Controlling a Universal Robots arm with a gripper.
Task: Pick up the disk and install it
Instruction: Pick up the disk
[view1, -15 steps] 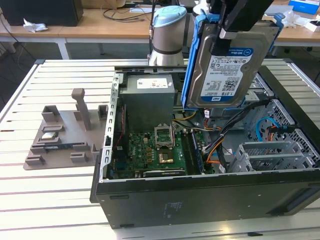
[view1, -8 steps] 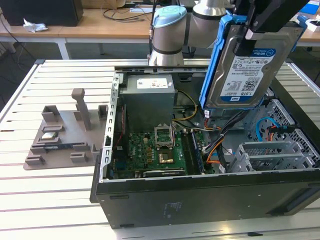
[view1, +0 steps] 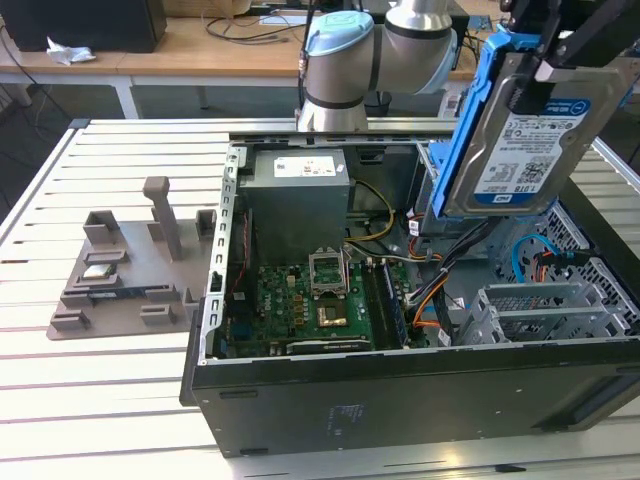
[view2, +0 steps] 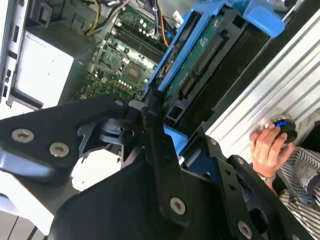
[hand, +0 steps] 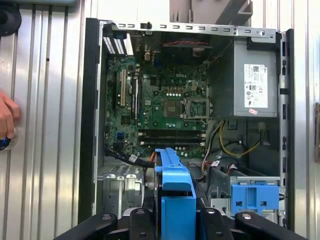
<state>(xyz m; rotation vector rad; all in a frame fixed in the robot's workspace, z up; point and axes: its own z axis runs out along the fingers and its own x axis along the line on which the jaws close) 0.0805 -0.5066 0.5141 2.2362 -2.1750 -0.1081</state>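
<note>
The disk (view1: 530, 140) is a silver-grey hard drive with a white and blue label, clipped in a bright blue carrier frame. It hangs tilted above the open computer case (view1: 400, 385), over the side at the exterior view's right. My gripper (view1: 540, 80) is shut on it from above. In the second wrist view the disk (view2: 200, 65) shows its green circuit-board side, with the black fingers (view2: 152, 117) clamped on its near end. In the first wrist view the carrier's blue edge (hand: 175, 195) sticks out between the fingers (hand: 142, 222), above the case's interior.
Inside the case lie the green motherboard (view1: 300, 300), the grey power supply box (view1: 298, 200), loose cables and a blue-handled grey drive cage (hand: 247, 192). A grey fixture (view1: 120, 270) with small parts sits at the exterior view's left. A person's hand (view2: 270, 145) rests beside the case.
</note>
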